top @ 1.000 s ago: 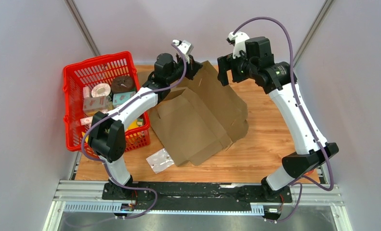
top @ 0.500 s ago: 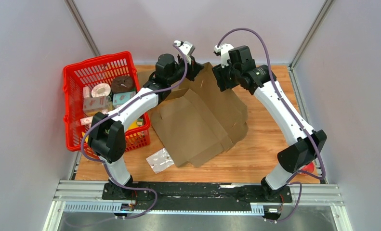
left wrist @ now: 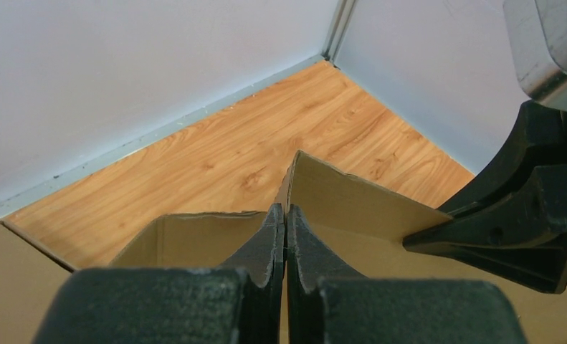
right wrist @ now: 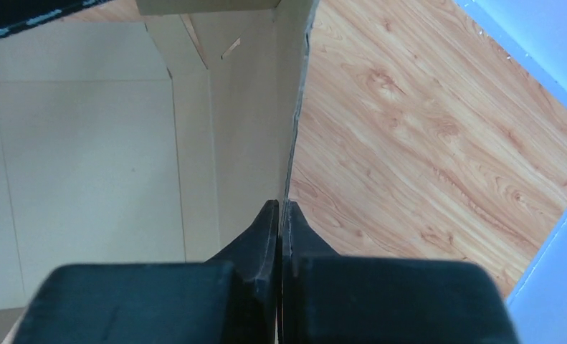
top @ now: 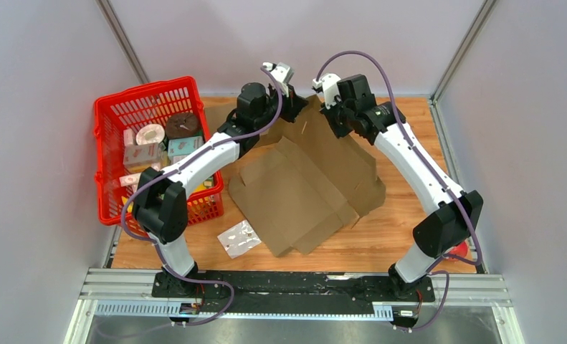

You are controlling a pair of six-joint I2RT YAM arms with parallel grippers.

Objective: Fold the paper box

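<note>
The paper box (top: 305,186) is an unfolded brown cardboard blank, lying partly on the wooden table with its far end lifted. My left gripper (top: 294,107) is shut on a thin panel edge at the far end; in the left wrist view the cardboard (left wrist: 337,197) runs between the closed fingertips (left wrist: 285,209). My right gripper (top: 335,122) is shut on the blank's far right edge; in the right wrist view the panel edge (right wrist: 291,107) enters the pinched tips (right wrist: 280,206). The right gripper's black finger (left wrist: 510,222) shows in the left wrist view, close to the same panel.
A red basket (top: 108,154) with several small items stands at the left, beside the left arm. A crumpled silver wrapper (top: 238,238) lies near the front left of the blank. Grey walls close in the table behind and at both sides.
My right arm came down to the box and its gripper closed on the far right edge. The blank shifted and spread toward the right and front. The left gripper kept its grip.
</note>
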